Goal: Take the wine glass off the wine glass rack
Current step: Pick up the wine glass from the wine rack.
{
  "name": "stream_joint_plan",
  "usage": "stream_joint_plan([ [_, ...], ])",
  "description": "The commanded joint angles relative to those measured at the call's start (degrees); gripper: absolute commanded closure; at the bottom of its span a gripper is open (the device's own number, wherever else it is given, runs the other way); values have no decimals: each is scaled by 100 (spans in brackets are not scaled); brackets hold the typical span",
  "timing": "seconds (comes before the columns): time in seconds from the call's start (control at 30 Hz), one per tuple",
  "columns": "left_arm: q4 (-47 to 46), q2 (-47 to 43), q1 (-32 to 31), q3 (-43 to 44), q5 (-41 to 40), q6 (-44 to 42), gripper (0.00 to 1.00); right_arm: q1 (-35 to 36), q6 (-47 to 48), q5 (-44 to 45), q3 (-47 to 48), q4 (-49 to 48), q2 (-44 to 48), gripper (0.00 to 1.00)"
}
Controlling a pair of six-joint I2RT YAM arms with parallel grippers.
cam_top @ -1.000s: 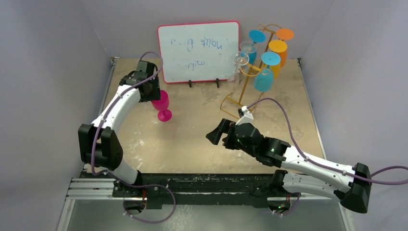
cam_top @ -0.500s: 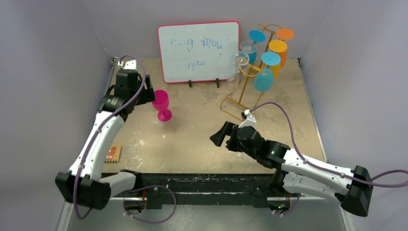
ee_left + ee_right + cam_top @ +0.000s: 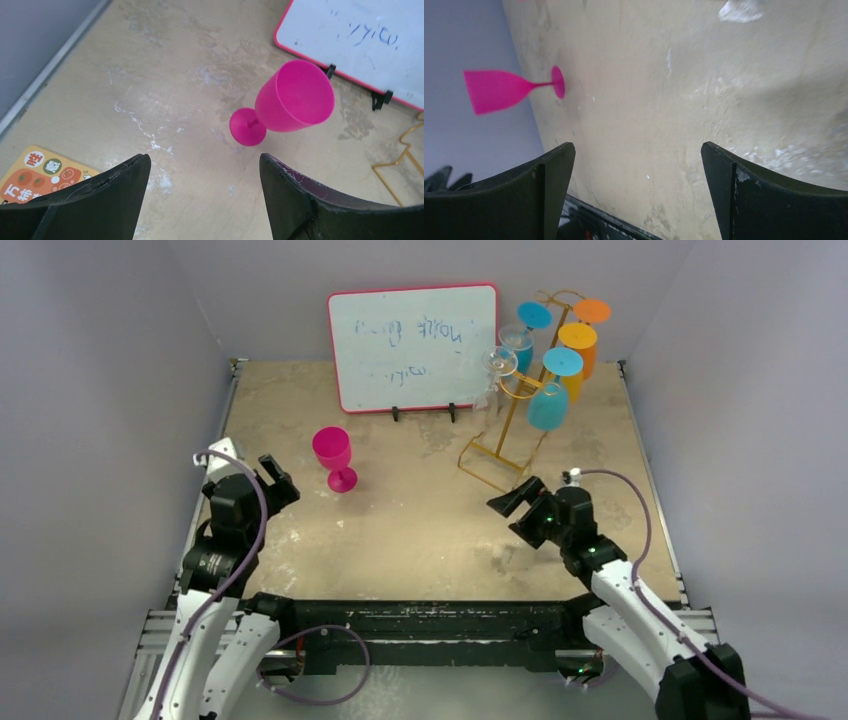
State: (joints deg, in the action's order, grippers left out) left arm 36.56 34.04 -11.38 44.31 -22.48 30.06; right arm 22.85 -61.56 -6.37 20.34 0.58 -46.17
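A pink wine glass (image 3: 333, 455) stands upright on the table, left of centre, with nothing holding it. It also shows in the left wrist view as the pink glass (image 3: 295, 97). In the right wrist view the pink glass (image 3: 499, 90) is far off. The gold wire wine glass rack (image 3: 510, 415) stands at the back right. Several glasses hang upside down on it, among them a blue one (image 3: 547, 405), an orange one (image 3: 577, 340) and a clear one (image 3: 498, 365). My left gripper (image 3: 280, 478) (image 3: 205, 160) is open, near and to the left of the pink glass. My right gripper (image 3: 508, 498) (image 3: 636, 147) is open and empty, in front of the rack's base.
A red-framed whiteboard (image 3: 413, 347) leans at the back centre, left of the rack. A small orange card (image 3: 40, 172) lies on the table under my left gripper. Grey walls close in the table on the left, back and right. The black rail (image 3: 430, 625) runs along the near edge.
My left gripper has opened, let go of the pink glass and drawn back toward the near left. The glass stays standing. My right arm has swung right, toward the rack's base.
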Motion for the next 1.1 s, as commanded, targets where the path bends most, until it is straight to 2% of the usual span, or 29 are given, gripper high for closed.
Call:
stream_joint_plan([
  [0.0, -303, -328, 13, -34, -516, 203, 20, -1242, 31, -1242, -90, -277, 385, 0],
  [0.1, -350, -336, 10, -93, -298, 206, 20, -2139, 124, -1589, -2, -108, 365, 0],
  [0.23, -273, -284, 6, -64, -410, 263, 20, -3037, 501, -1742, 488, 319, -263, 0],
  [0.3, -267, -285, 5, -73, -459, 267, 20, -3216, 1041, -1321, 1162, 982, -708, 0],
  [0.37, -271, -276, 4, -83, -484, 264, 20, -3225, 1482, -530, 1933, 1718, -1064, 0],
  [0.47, -295, -249, 10, -90, -462, 223, 20, -3320, 1724, 448, 2430, 1986, -1215, 0],
  [0.53, -291, -205, 13, -61, -444, 190, 20, -3668, 1829, 499, 2593, 1928, -1212, 0],
  [0.6, -290, -165, 12, -50, -427, 179, 21, -4318, 1951, -301, 2691, 1689, -1258, 0],
  [0.7, -280, -154, 13, -46, -456, 184, 21, -5384, 2117, -2196, 2796, 1121, -1602, 0],
  [0.83, -311, -145, 17, -55, -404, 152, 21, -5682, 2532, -4082, 3246, 695, -1988, 2],
  [0.93, -348, -103, 13, -68, -335, 98, 21, -5678, 2658, -4687, 3458, 637, -1947, 5],
  [1.07, -376, -24, 13, -55, -236, 66, 21, -5669, 2754, -4704, 3826, 661, -1687, 7],
])
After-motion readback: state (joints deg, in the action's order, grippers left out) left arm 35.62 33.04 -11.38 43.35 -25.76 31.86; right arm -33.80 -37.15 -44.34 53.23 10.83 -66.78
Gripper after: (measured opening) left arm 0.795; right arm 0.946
